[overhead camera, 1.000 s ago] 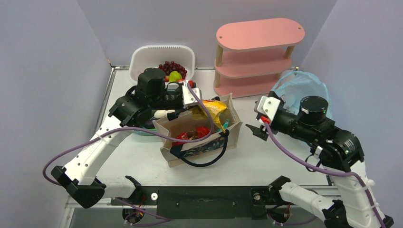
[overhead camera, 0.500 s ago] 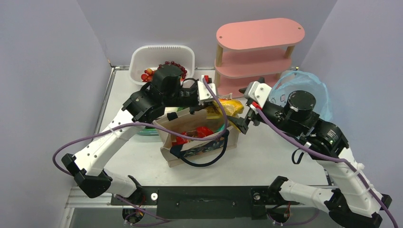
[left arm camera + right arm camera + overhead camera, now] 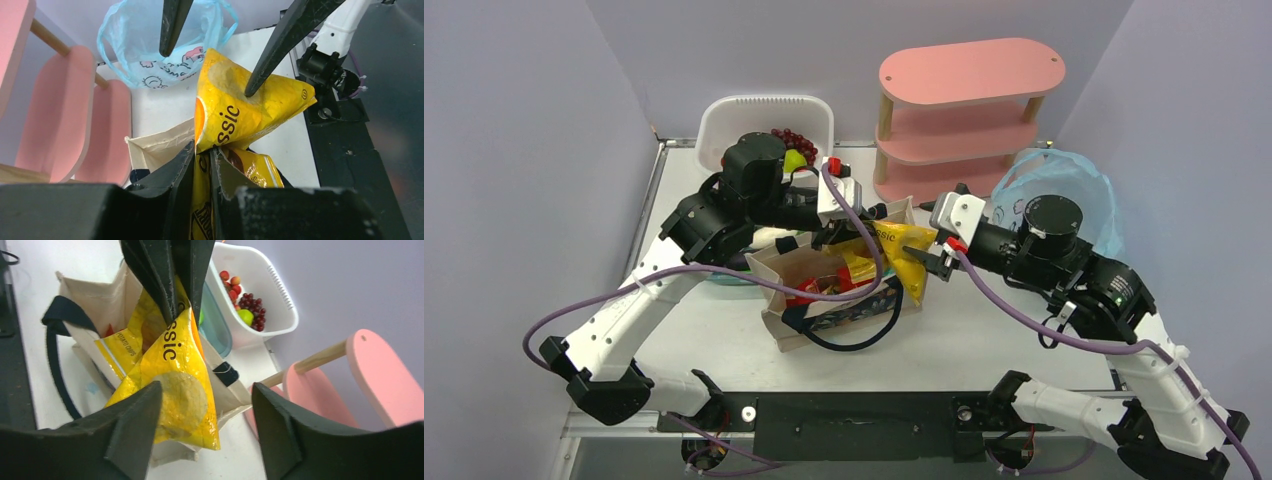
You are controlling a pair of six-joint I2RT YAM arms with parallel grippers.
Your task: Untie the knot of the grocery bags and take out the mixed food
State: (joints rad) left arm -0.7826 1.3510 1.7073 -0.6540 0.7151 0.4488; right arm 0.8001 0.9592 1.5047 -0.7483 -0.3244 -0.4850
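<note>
Sitting on white table (image 3: 994, 345), canvas tote (image 3: 789, 268), lilac walls (image 3: 524, 150)

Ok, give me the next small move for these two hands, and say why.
Probably close the right hand on the crinkly yellow chip packet. Its open fingers straddle the packet's free end, while the left hand pinches the other end above the beige canvas tote. That would secure a handover before the left hand lets go.

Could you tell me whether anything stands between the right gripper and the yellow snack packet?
Nothing visible does: the open right gripper flanks the yellow snack packet, which the left gripper pinches above the beige canvas tote.
</note>
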